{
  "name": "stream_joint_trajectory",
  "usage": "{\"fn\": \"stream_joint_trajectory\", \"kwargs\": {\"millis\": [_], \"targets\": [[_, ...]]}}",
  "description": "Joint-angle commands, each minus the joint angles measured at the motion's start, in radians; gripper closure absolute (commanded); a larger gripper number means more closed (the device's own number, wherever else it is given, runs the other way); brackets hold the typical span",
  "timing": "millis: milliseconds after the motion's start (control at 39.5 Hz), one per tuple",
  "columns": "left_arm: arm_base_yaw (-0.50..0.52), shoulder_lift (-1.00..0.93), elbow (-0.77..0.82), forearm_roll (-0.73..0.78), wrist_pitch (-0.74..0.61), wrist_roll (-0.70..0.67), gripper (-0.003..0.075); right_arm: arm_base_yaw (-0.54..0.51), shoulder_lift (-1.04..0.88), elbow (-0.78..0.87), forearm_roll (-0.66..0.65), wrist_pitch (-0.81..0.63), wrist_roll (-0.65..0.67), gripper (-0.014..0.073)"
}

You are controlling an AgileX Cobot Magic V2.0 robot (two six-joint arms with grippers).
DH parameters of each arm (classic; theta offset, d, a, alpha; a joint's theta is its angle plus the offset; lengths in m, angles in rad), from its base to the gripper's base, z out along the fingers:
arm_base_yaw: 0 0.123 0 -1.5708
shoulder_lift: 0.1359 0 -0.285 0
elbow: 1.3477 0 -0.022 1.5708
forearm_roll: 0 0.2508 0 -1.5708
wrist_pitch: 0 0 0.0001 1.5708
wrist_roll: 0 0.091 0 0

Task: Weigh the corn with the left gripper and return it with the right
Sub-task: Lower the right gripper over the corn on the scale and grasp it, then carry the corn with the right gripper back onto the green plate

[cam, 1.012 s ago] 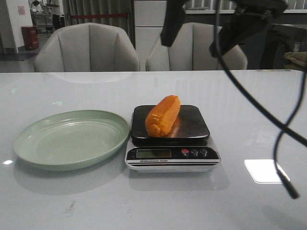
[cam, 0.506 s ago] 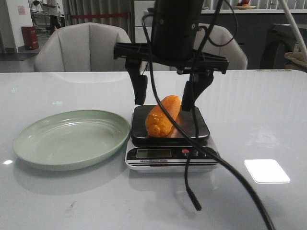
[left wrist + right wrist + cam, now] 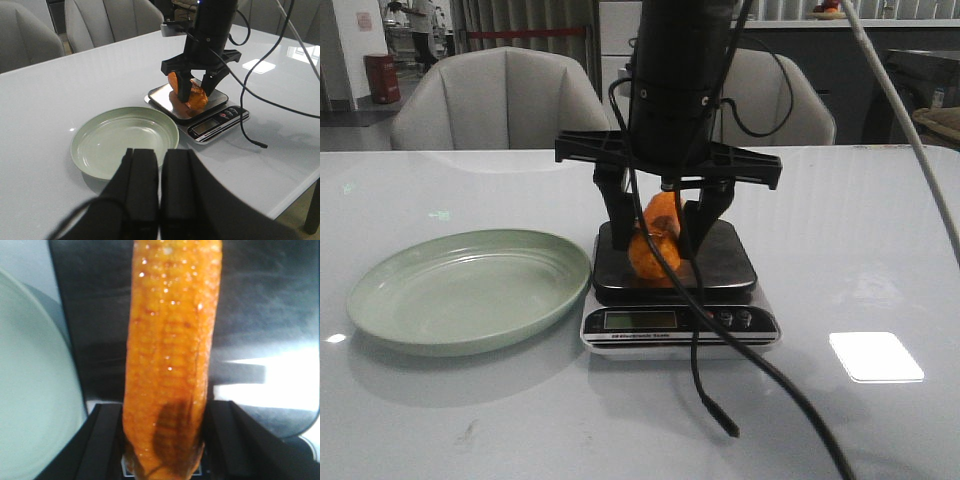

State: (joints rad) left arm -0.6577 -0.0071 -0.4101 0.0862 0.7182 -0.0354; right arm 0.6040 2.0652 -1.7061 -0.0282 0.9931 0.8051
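The orange-yellow corn [image 3: 661,213] lies on the black platform of the kitchen scale [image 3: 732,268], and also shows in the left wrist view [image 3: 196,98] and the right wrist view [image 3: 172,340]. My right gripper [image 3: 656,252] comes straight down over it, its fingers [image 3: 102,440] pressed against both sides of the cob's near end. The corn still rests on the scale. The pale green plate [image 3: 380,278] lies left of the scale with nothing on it. My left gripper [image 3: 160,155] is shut and holds nothing, hovering above the table near the plate [image 3: 85,137]; the front view does not show it.
A loose black cable [image 3: 715,405] hangs from the right arm and trails over the table in front of the scale. The scale's display and buttons [image 3: 725,318] face the front. Two grey chairs [image 3: 500,100] stand behind the table.
My right gripper has come down onto the scale and its wide-open fingers have closed onto the corn. A second ago the arm was high above the table.
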Motion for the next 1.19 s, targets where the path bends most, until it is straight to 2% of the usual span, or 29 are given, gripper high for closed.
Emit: {"fn": "stream_joint_trajectory", "kwargs": {"millis": [0, 455, 557, 683, 759, 835, 961, 1088, 1164], "targets": [[-0.002, -0.010, -0.022, 0.003, -0.077, 0.001, 0.0607, 0.022, -0.061, -0.078, 0.003, -0.013, -0.020, 0.0389], [-0.002, -0.010, -0.022, 0.003, -0.091, 0.001, 0.0607, 0.220, 0.009, -0.103, 0.040, -0.277, -0.021, 0.0371], [-0.002, -0.010, -0.022, 0.003, -0.091, 0.001, 0.0607, 0.235, 0.043, -0.103, 0.076, -0.313, -0.021, 0.0306], [-0.002, -0.010, -0.022, 0.001, -0.091, 0.001, 0.0607, 0.244, 0.069, -0.103, 0.091, -0.335, -0.021, 0.0156], [-0.002, -0.010, -0.022, 0.001, -0.091, 0.001, 0.0607, 0.243, 0.072, -0.103, 0.091, -0.335, -0.021, 0.0074], [-0.002, -0.010, -0.022, 0.001, -0.091, 0.001, 0.0607, 0.233, 0.066, -0.106, 0.090, -0.332, -0.021, 0.0035], [-0.002, -0.010, -0.022, 0.001, -0.091, 0.001, 0.0607, 0.204, 0.052, -0.146, 0.087, -0.255, -0.021, 0.0032], [-0.002, -0.010, -0.022, 0.001, -0.091, 0.001, 0.0607, 0.151, 0.022, -0.191, 0.083, -0.120, -0.030, 0.0032], [-0.002, -0.010, -0.022, 0.001, -0.091, 0.001, 0.0607, 0.114, -0.006, -0.210, 0.083, -0.032, -0.093, 0.0032]]}}
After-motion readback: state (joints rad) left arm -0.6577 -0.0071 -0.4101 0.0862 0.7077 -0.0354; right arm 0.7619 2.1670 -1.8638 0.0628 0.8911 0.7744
